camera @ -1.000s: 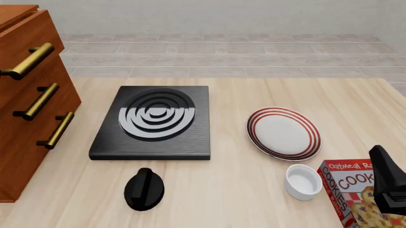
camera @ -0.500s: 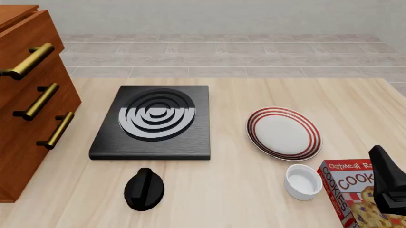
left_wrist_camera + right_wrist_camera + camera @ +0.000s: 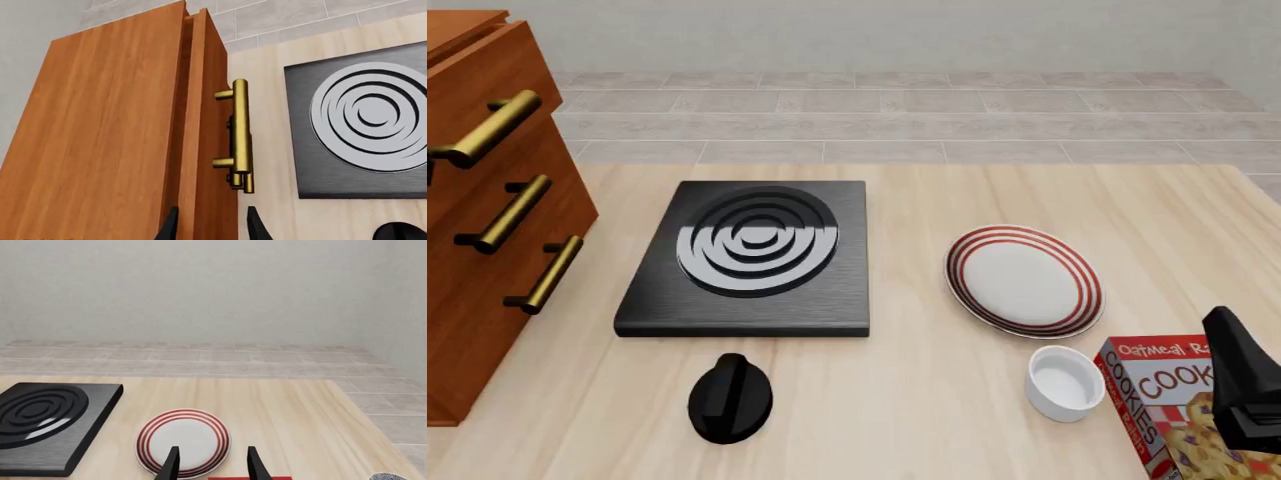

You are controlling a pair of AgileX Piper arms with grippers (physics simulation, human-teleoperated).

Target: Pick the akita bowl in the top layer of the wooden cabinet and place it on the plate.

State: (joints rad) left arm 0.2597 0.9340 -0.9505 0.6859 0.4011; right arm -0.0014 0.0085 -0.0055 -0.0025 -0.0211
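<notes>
both grippers, left gripper (image 3: pixel 207 225) above closed wooden cabinet (image 3: pixel 481 200), parted

At the table's left edge stood the wooden cabinet (image 3: pixel 487 200); the plate (image 3: pixel 1024 280) lay right of my stove (image 3: pixel 750 256), the white cup (image 3: pixel 1065 381) nearer me.

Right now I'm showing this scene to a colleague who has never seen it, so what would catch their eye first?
Probably the black stove plate with its silver rings, in the middle of the table. Next, the reddish-brown wooden cabinet at the left edge, its three drawers shut behind brass bar handles. Then the plate with red rings, right of the stove, bare, with a plain white cup and a cookie box nearer the arms.
</notes>
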